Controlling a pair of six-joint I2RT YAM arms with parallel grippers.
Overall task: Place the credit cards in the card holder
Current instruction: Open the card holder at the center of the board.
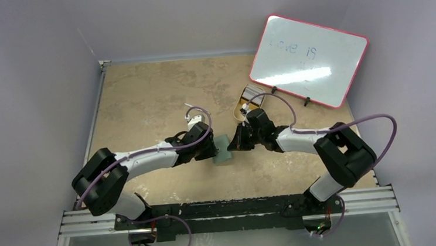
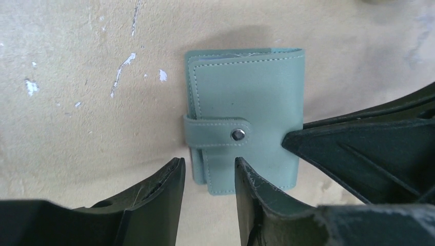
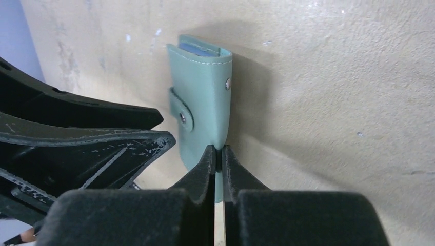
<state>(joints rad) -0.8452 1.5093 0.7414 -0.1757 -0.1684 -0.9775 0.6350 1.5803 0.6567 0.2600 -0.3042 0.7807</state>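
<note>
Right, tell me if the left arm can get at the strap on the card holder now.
Probably yes. The left gripper is open just short of the card holder's snapped strap, with nothing between them. The right gripper pinches the holder's opposite edge, clear of the strap.

We see soft, even light from overhead; glare streaks the pink-edged rectangular whiteboard (image 1: 309, 74) at two o'clock; wrist views blur at six o'clock.

Walls (image 1: 24, 85): pale lilac-grey, plain, closing me in on three sides.
Table (image 1: 143, 99): tan mottled board below me, flecked with white chips.
Whiteboard (image 1: 308, 60): pink-edged, leaning at my far right, catching glare.
</note>
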